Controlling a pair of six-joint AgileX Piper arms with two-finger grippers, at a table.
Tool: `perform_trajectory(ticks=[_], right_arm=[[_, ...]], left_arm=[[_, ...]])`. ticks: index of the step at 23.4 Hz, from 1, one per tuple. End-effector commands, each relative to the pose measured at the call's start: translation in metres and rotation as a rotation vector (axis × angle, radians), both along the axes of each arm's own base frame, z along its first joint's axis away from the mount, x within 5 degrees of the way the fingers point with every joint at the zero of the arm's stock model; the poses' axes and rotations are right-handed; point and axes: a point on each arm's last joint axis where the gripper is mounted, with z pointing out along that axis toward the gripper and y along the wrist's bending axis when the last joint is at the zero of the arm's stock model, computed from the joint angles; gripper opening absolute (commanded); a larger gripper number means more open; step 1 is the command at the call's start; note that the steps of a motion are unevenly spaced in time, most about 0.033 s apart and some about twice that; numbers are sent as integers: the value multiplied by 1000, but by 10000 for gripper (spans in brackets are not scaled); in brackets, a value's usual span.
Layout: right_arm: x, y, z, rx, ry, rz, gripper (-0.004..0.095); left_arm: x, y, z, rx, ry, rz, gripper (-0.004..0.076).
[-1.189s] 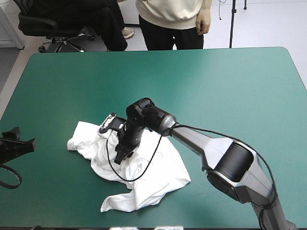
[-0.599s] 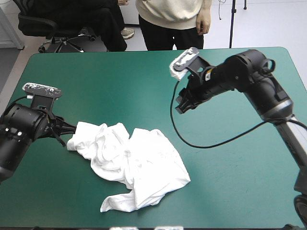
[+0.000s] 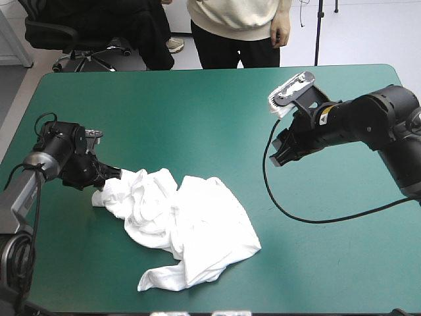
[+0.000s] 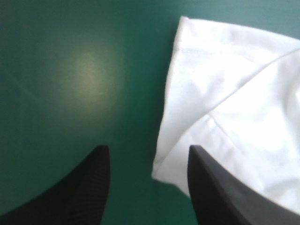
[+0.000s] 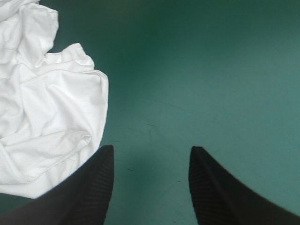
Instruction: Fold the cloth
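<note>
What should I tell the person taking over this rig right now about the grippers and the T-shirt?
Left gripper: open, low at the left edge of the T-shirt, a hemmed corner ahead of it beside one finger, nothing gripped.
Right gripper: open, empty, over bare table to the right of the T-shirt.
T-shirt: a crumpled heap, near-left of the table's middle.
Done: no fold yet.
Left: grasp it, spread it flat, then fold.
</note>
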Motion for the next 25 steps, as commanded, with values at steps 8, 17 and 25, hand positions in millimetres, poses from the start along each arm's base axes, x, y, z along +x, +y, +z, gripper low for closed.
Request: perform_trajectory(ticks=[8, 17, 25], right_arm=[[-25, -26, 14, -50, -92, -105, 459], [-23, -30, -64, -113, 17, -165, 458], [-36, -31, -76, -94, 77, -149, 455]], left_arm=[[13, 12, -15, -220, 21, 66, 376], [24, 1, -43, -306, 92, 26, 307], [26, -2, -43, -300, 69, -15, -13]])
